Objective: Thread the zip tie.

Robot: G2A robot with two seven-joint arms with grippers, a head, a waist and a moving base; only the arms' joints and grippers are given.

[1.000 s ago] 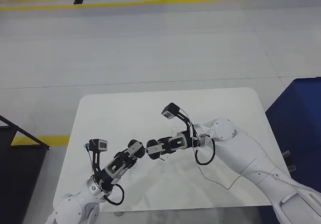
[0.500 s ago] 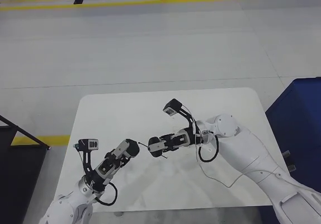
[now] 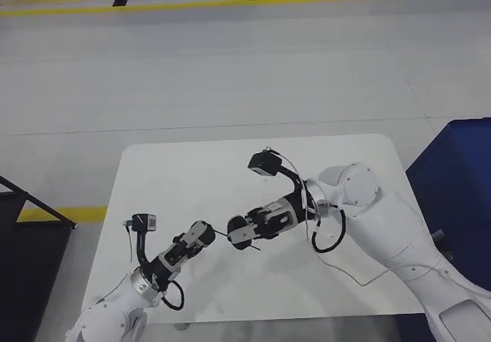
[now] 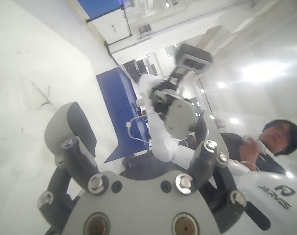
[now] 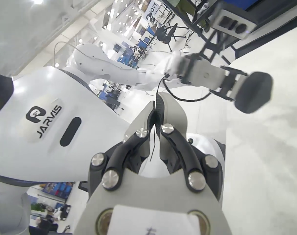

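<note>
Grippers of both arms face each other above the near half of the white table (image 3: 186,171), close together but apart. The right gripper (image 5: 156,103) has its two fingers pressed together on the zip tie (image 5: 153,143), a thin black strap that runs between the pads. One short piece hangs back toward the wrist, and the other piece sticks out beyond the fingertips, in the direction of the left arm. In the top view this free piece shows as a fine dark line in the gap between the right gripper (image 3: 237,231) and the left gripper (image 3: 203,234); whether it touches the left one cannot be told. The left gripper (image 4: 138,128) has its fingers spread wide with nothing between them, and its wrist view looks through that gap at the right gripper farther off. On the table just beside the right gripper there is a thin dark mark (image 3: 251,246), too small to say if it is a shadow or a separate thing. Around the table, a blue cabinet (image 3: 476,188) stands just beside its right edge, a black frame (image 3: 14,195) stands at its left side, and a yellow line (image 3: 57,214) runs on the floor behind that frame.
</note>
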